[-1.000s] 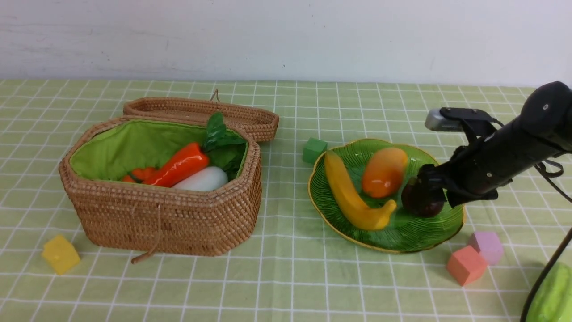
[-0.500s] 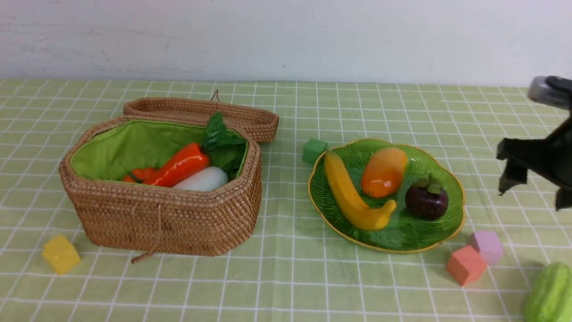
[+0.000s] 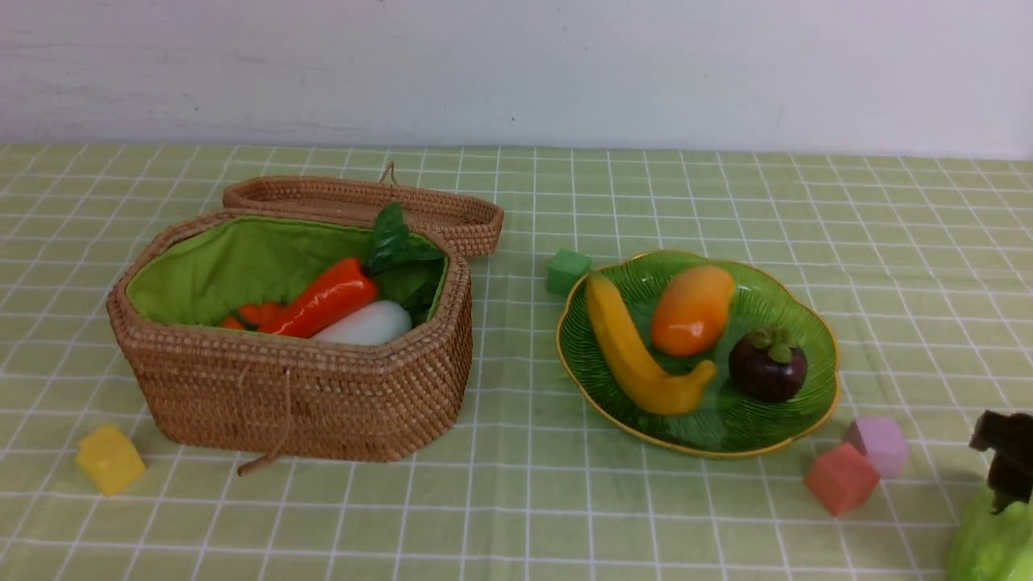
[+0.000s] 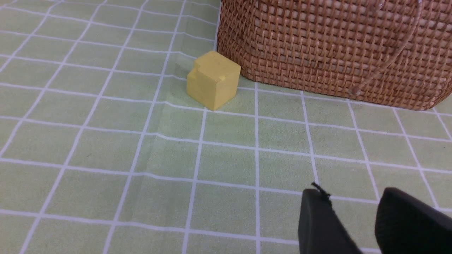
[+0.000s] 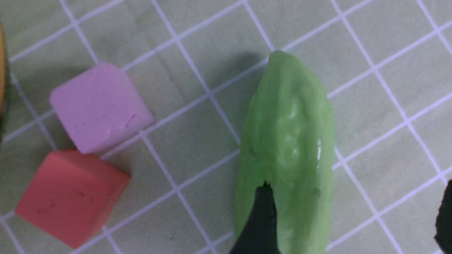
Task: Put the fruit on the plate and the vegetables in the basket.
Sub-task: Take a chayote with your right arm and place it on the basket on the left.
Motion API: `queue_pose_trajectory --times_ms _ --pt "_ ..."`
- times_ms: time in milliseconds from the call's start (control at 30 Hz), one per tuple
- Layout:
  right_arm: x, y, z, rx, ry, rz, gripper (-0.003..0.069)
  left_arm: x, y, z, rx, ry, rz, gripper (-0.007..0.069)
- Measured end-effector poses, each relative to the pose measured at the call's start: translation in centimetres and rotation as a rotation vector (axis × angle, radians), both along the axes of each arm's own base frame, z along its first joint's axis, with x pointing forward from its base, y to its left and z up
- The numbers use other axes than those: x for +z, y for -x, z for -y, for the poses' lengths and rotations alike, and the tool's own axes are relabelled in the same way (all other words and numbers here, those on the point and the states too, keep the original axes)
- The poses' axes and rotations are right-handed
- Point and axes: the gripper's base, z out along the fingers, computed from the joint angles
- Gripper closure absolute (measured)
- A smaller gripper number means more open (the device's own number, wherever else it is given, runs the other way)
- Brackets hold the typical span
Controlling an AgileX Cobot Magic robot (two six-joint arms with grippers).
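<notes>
The banana, mango and mangosteen all lie on the green plate, mango between the other two. In the open basket, with its lid folded back behind, sit the carrot, the white radish and a bit of the pumpkin. The green gourd lies on the bench at the near right, well apart from the basket, just beside a pink cube and a red cube. The right claw hangs over the gourd, spread wide, one finger above it and nothing pinched. The left claw hovers near a yellow cube by the basket wall, fingers slightly parted, empty. A green cube sits beside the plate. I see no labels or writing anywhere.
</notes>
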Motion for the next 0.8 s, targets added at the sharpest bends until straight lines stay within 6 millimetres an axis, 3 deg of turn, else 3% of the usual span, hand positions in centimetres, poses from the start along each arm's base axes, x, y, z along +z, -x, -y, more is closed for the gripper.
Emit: queue_pose_trajectory --times_ms 33,233,367,433,600,800 --pt "-0.1 -0.1 0.0 -0.002 -0.003 0.0 0.0056 0.0 0.0 0.0 0.0 0.0 0.0 0.0387" --pt "-5.4 -1.9 -0.7 -0.048 -0.085 -0.092 0.0104 0.0 0.0 0.0 0.0 0.0 0.0 0.0387" --pt "-5.6 -2.2 -0.9 -0.064 -0.106 -0.091 0.0202 0.0 0.0 0.0 0.0 -0.001 0.0 0.0387" --pt "-5.5 -2.2 -0.8 -0.064 -0.106 -0.088 0.0204 0.0 0.0 0.0 0.0 -0.001 0.0 0.0387" --pt "-3.6 -1.8 -0.8 -0.056 -0.108 -0.01 0.0203 0.0 0.0 0.0 0.0 -0.002 0.0 0.0387" --pt "4.7 -2.5 -1.7 0.033 -0.155 0.474 0.0203 0.0 0.0 0.0 0.0 -0.002 0.0 0.0387"
